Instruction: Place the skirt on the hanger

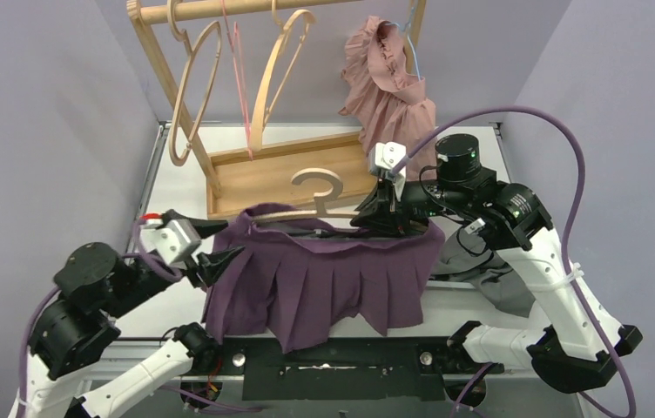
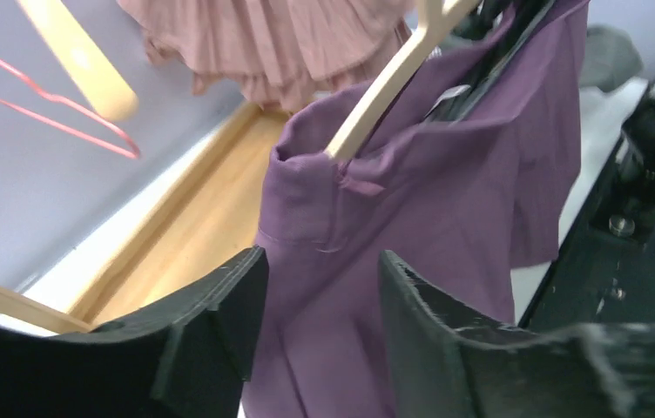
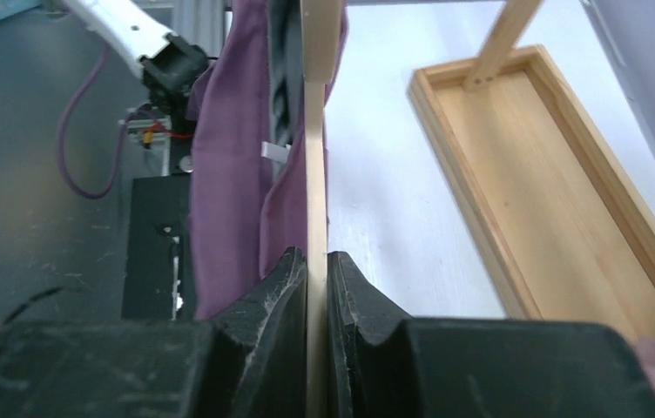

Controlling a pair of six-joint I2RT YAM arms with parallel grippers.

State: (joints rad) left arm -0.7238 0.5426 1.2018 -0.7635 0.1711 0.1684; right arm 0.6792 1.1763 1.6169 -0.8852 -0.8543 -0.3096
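Note:
A purple pleated skirt [image 1: 333, 279] hangs by its waistband from a wooden hanger [image 1: 317, 187] held above the table. My right gripper [image 1: 378, 212] is at the hanger's right end. The right wrist view shows that gripper [image 3: 316, 257] shut on the thin wooden hanger [image 3: 315, 131], with the skirt [image 3: 228, 157] draped on its left side. My left gripper [image 1: 233, 258] is at the skirt's left edge. In the left wrist view it [image 2: 322, 261] stands open, and the skirt [image 2: 411, 200] and the hanger arm [image 2: 385, 91] lie just beyond the gap.
A wooden rack with a tray base [image 1: 280, 170] stands behind, carrying empty wooden hangers [image 1: 193, 87] and a pink wire hanger [image 1: 241, 78]. A pink dress [image 1: 389, 83] hangs at its right end. A grey cloth [image 1: 498, 283] lies under the right arm.

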